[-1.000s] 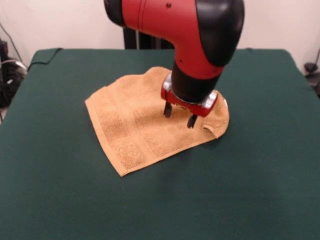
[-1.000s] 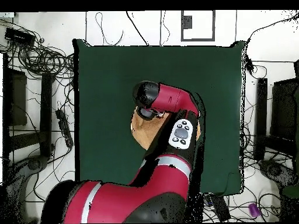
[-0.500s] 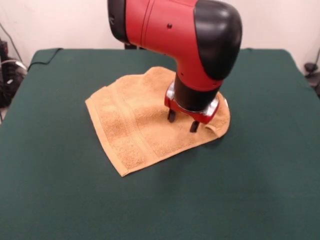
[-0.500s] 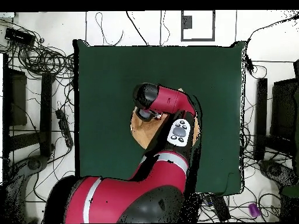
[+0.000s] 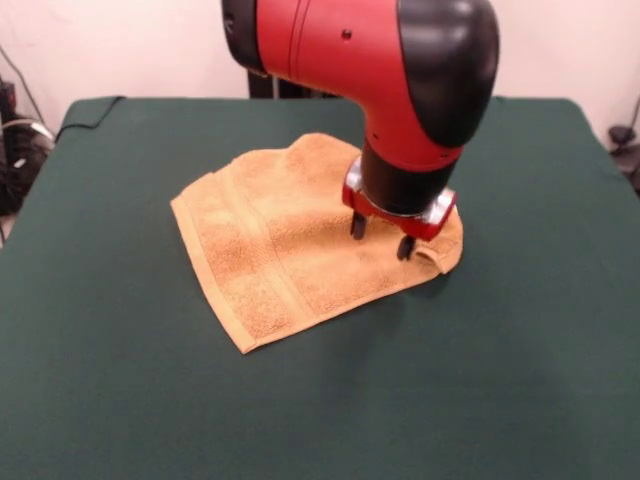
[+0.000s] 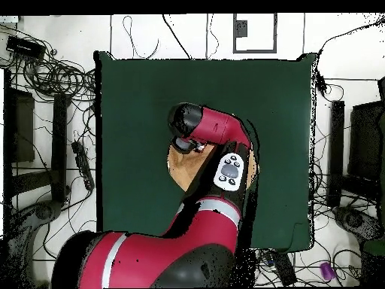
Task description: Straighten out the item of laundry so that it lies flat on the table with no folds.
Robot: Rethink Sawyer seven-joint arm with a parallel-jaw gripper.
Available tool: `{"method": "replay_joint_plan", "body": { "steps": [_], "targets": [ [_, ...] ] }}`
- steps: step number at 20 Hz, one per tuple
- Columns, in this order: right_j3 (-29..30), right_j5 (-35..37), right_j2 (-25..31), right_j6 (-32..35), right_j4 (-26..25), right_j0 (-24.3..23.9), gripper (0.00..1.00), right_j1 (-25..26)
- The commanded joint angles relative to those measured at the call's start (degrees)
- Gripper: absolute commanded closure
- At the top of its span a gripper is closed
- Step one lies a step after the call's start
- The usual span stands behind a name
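The item of laundry [image 5: 270,235], an orange-tan terry towel with woven bands, lies on the dark green table [image 5: 120,400] a little behind its middle. The towel's right corner [image 5: 442,256] is curled over, and its back edge humps up. My gripper [image 5: 382,237] hangs open just above the towel's right part, next to the curled corner. One fingertip [image 5: 358,228] and the other [image 5: 405,249] are spread apart with nothing between them. In the overhead view the arm [image 6: 218,139] covers most of the towel [image 6: 183,167] and hides the gripper.
Bare green cloth surrounds the towel on all sides [image 6: 150,98]. Off the table's edges lie tangled cables [image 6: 53,75] and dark equipment [image 6: 361,143]. A black cable [image 5: 15,150] shows at the left edge of the front view.
My gripper has shifted to the right over the towel, toward its curled right corner, staying open. The towel has not moved, except for its curled corner, which has shifted slightly to the right.
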Motion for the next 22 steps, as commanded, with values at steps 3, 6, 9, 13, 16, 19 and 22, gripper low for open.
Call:
{"method": "replay_joint_plan", "body": {
  "steps": [3, 6, 9, 13, 16, 19, 22],
  "targets": [
    [0.81, 10.57, 4.91, 16.64, 3.90, 2.35, 0.00, -3.64],
    [0.13, 11.03, 5.22, 16.69, 4.29, 2.01, 0.00, -3.47],
    [0.09, 11.05, 5.56, 17.14, 4.83, 2.07, 0.00, -3.53],
    [0.33, 7.87, 5.49, 16.23, 4.60, 2.17, 0.00, -2.92],
    [0.27, 5.34, 5.56, 16.15, 4.70, 2.38, 0.00, -1.99],
    [-0.25, 2.22, 5.63, 15.53, 4.40, 2.33, 0.00, -0.46],
    [-0.90, -0.74, 6.54, 13.98, 4.31, 1.52, 0.00, 1.28]
  ]
}}
